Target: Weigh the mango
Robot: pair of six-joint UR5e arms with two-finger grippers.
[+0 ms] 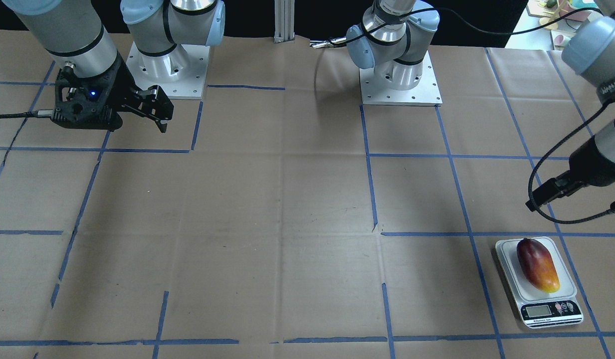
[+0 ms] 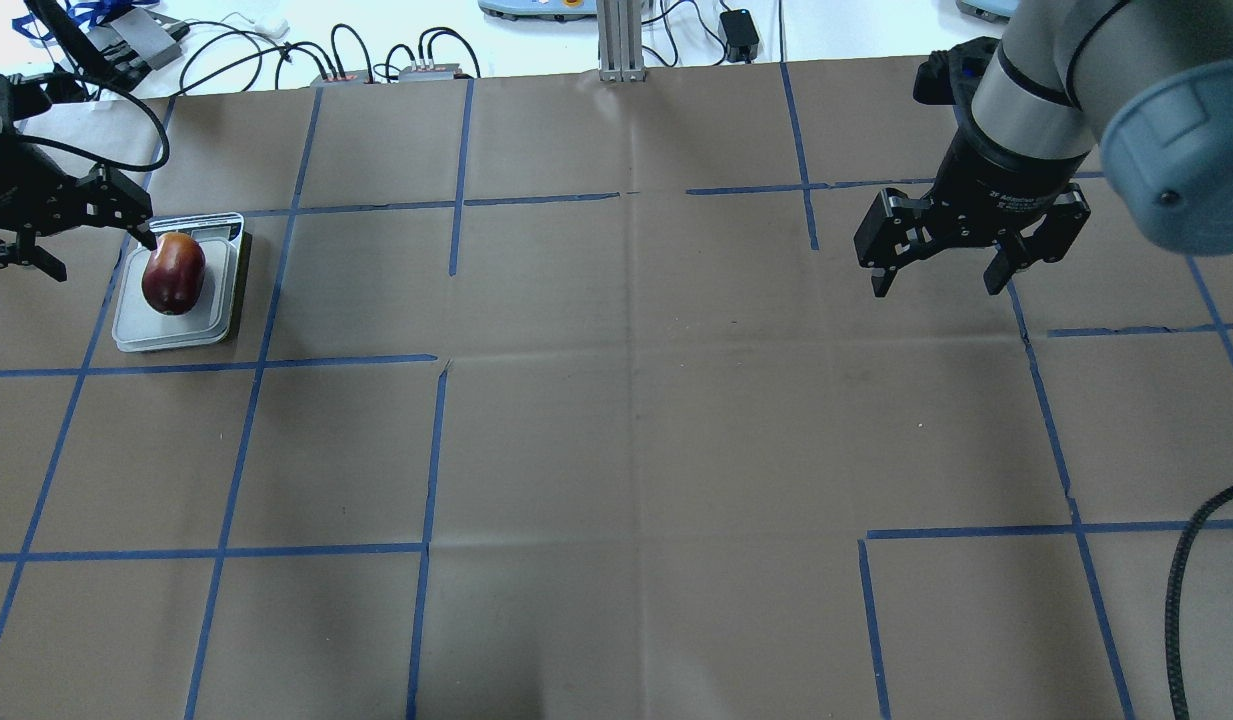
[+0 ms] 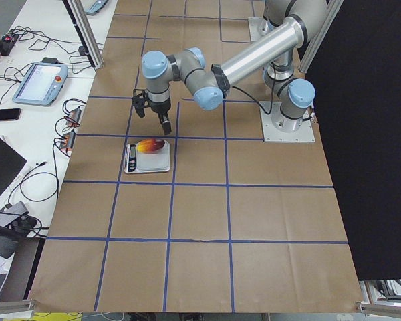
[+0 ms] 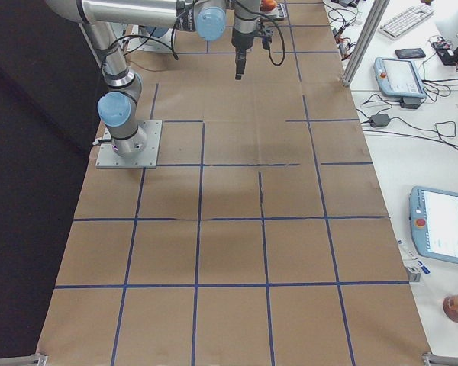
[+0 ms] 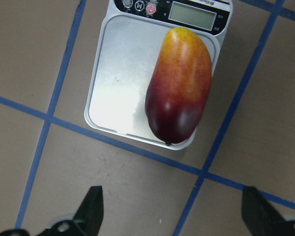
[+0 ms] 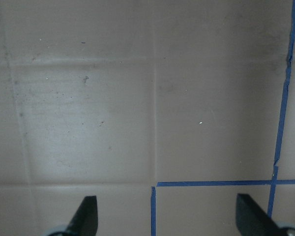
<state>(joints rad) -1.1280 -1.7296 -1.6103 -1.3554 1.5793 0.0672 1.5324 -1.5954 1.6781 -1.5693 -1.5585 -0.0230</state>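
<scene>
The mango (image 1: 537,264), dark red shading to orange-yellow, lies lengthwise on the platform of a white digital scale (image 1: 507,249). In the overhead view the mango (image 2: 173,273) and the scale (image 2: 191,335) are at the far left. The left wrist view shows the mango (image 5: 179,88) on the right half of the platform (image 5: 118,83), its yellow end by the display. My left gripper (image 2: 106,258) is open and empty, hovering just beside the scale, apart from the mango; its fingertips (image 5: 93,201) frame bare paper. My right gripper (image 2: 936,285) is open and empty, far away over bare paper.
Brown paper with a blue tape grid (image 2: 436,440) covers the table. The two arm bases (image 1: 399,80) stand at the robot's side. An aluminium post (image 2: 619,40) and cables (image 2: 376,60) sit at the far edge.
</scene>
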